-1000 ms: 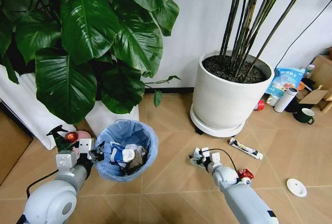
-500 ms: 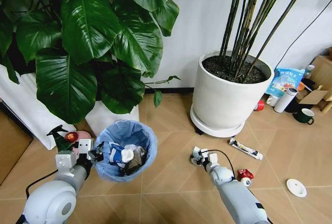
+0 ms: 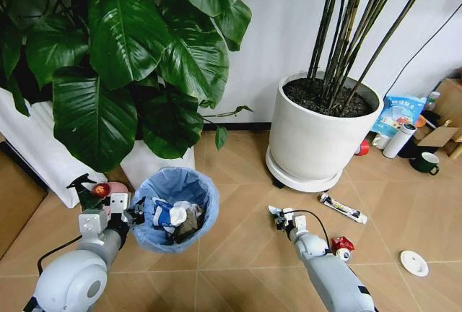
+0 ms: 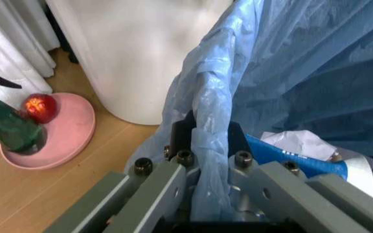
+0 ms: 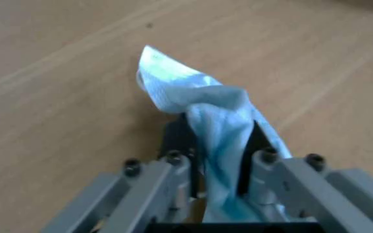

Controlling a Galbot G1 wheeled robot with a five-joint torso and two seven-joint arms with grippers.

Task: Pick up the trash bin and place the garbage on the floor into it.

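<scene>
Wrapper (image 5: 206,126) pinched between right gripper (image 5: 215,145) fingers.

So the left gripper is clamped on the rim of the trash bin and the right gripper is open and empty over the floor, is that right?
Not quite. The left gripper is indeed clamped on the bagged rim of the trash bin, but the right gripper is not empty: the right wrist view shows it shut on a crumpled blue-and-white wrapper over the floor.
</scene>
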